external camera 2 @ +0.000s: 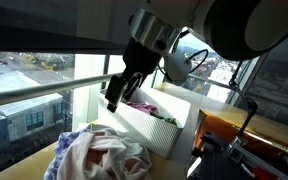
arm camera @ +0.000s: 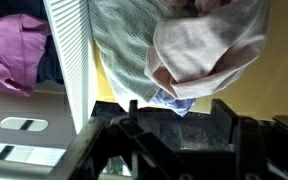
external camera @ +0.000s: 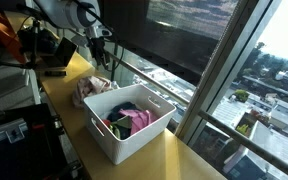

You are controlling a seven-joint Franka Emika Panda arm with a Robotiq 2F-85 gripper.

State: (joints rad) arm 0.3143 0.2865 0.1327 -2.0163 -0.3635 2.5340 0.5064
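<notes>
My gripper [external camera: 102,52] hangs open and empty just above a heap of clothes [external camera: 90,89] on the wooden counter; it also shows in an exterior view [external camera 2: 113,100]. The heap [external camera 2: 100,155] is pink, white and grey-striped cloth. In the wrist view the two dark fingers [arm camera: 179,112] stand apart with nothing between them, and the heap [arm camera: 184,45] lies right ahead of them, with a bit of blue cloth nearest the jaws. A white slatted basket [external camera: 136,142] stands beside the heap and holds purple and pink garments [external camera: 132,119].
The counter [external camera: 69,72] runs along a big window with a metal rail [external camera 2: 44,88]. The basket wall [arm camera: 69,60] is close to the left of the fingers, with a purple garment [arm camera: 14,50] inside. Equipment and cables stand at the counter's far end [external camera: 39,45].
</notes>
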